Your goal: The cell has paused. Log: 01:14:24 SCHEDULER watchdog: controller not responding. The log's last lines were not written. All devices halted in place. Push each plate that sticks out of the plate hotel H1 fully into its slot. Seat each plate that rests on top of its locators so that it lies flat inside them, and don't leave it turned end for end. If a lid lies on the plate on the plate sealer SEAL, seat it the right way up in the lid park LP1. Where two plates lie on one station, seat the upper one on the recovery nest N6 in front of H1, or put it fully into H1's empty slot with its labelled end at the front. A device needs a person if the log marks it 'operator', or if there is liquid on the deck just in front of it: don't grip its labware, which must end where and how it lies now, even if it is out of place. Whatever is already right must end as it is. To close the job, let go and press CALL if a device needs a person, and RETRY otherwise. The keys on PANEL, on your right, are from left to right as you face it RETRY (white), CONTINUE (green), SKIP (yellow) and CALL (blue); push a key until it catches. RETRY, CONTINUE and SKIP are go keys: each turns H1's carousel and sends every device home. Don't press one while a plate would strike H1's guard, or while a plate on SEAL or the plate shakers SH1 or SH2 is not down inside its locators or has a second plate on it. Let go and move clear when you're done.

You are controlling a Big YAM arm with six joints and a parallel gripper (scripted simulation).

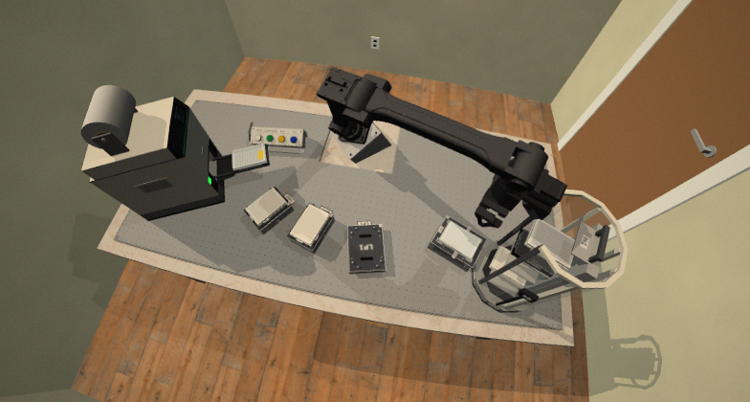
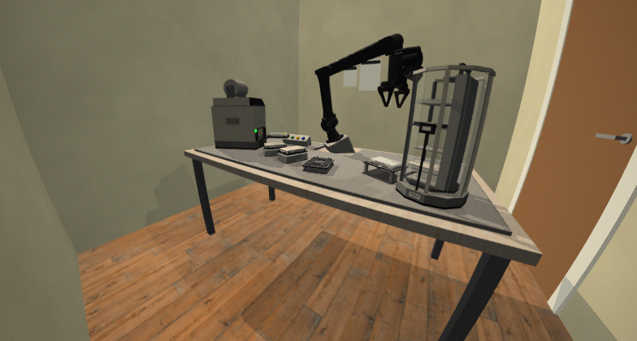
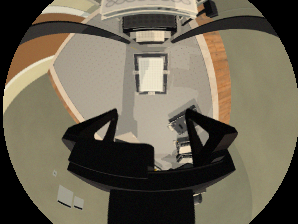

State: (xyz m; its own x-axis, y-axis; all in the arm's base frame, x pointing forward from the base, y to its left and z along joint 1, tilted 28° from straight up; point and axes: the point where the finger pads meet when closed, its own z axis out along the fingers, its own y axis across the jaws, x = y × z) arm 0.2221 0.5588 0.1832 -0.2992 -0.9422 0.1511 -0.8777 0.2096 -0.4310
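My gripper (image 1: 492,217) is open and empty. It hangs high above the deck, next to the upper part of the plate hotel H1 (image 2: 444,133), and shows in the exterior view (image 2: 392,97) and the wrist view (image 3: 152,137). A white plate (image 1: 457,239) (image 2: 382,165) lies on the recovery nest N6 in front of H1. The lid park LP1 (image 1: 365,248) is bare. The sealer SEAL (image 1: 152,157) has a plate (image 1: 250,157) on its tray.
Two shakers with plates (image 1: 269,206) (image 1: 311,224) stand between SEAL and LP1. PANEL (image 1: 276,137) with four keys is behind them, near the arm's base (image 1: 357,136). H1's guard ring (image 1: 587,241) surrounds the carousel at the deck's right end.
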